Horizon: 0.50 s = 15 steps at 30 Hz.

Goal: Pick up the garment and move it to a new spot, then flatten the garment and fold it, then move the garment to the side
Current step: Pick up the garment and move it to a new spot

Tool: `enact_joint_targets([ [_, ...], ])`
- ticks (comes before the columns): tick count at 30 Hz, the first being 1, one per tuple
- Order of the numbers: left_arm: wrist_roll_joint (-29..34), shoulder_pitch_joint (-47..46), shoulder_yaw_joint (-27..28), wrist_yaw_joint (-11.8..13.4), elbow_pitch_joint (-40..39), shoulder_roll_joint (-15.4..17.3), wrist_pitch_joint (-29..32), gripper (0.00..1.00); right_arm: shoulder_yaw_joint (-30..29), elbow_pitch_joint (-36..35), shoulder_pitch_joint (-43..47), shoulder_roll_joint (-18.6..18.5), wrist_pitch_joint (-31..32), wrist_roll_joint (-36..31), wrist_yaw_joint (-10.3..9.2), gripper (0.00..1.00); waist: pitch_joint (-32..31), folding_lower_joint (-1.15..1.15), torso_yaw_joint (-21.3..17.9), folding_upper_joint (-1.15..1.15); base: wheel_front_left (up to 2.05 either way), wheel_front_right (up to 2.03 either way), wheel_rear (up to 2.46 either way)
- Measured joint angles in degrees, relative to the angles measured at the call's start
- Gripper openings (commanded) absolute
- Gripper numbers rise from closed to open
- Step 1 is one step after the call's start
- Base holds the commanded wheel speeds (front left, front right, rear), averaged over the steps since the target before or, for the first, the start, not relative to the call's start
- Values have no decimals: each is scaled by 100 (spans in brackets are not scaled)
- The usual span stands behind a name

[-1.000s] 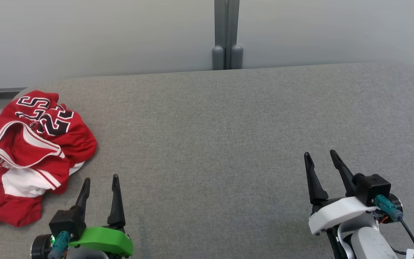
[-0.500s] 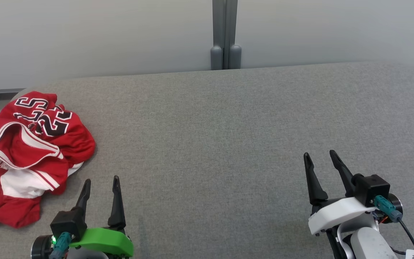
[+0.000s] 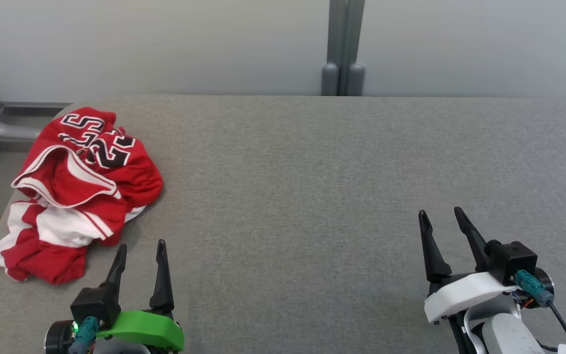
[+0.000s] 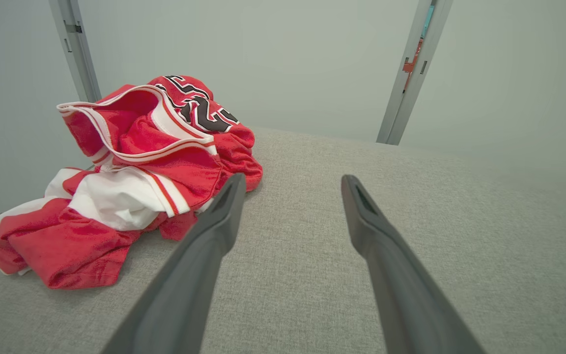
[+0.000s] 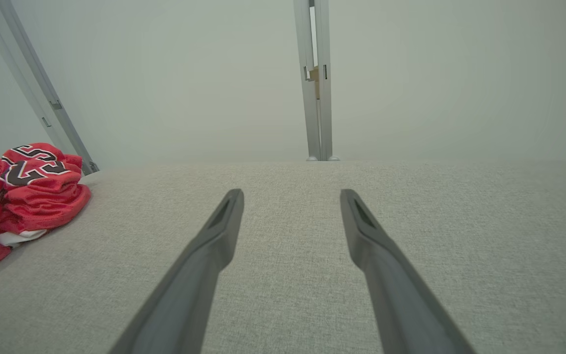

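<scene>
Surveyed grey woven table top point(image 3: 312, 162) across most of the head view, with plain pale wall point(image 3: 165, 44) behind and a grey upright post point(image 3: 343, 49) at top centre.

Located garment point(image 3: 86, 191) at middle left of that view, heaped at the left end of the table top, with its lowest red fold close to the edge at lower left. Saw the same heap at upper left of the left wrist view and at far left of the right wrist view.

Judged the garment light, soft and limp: likely to sag and trail from any single hold, unlikely to slip off or suffer damage. Rated the thin jersey cloth prone to bunching between fingers and to dragging on the rough table top. Recommended taking hold at the raised band of the trimmed opening point(image 3: 62, 172), standing proud of the heap at its upper part, or at the red fold nearest the bottom of the frame. Advised against a deep bite through several layers, bad for later flattening.

Recorded appearance: red sports top, white piping along openings, broad white panel point(image 3: 62, 233) across the lower middle, black numerals point(image 3: 108, 150) outlined in white on the crumpled upper part. Could not read full shape, front or back.

Found left gripper point(image 3: 141, 244) at lower left, fingers spread wide, empty, just beside the heap's lower right edge; saw no contact. Found right gripper point(image 3: 439, 211) at lower right, likewise spread and empty, well apart from the garment, over bare table top.
</scene>
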Motion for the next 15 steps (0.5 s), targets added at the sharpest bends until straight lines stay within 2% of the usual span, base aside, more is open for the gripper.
enact_joint_targets([
  [15,45,-1,153,-7,-37,3,0,100,100,-30,5,2,0,60,1,100,31,0,1443,0,0,0,0],
])
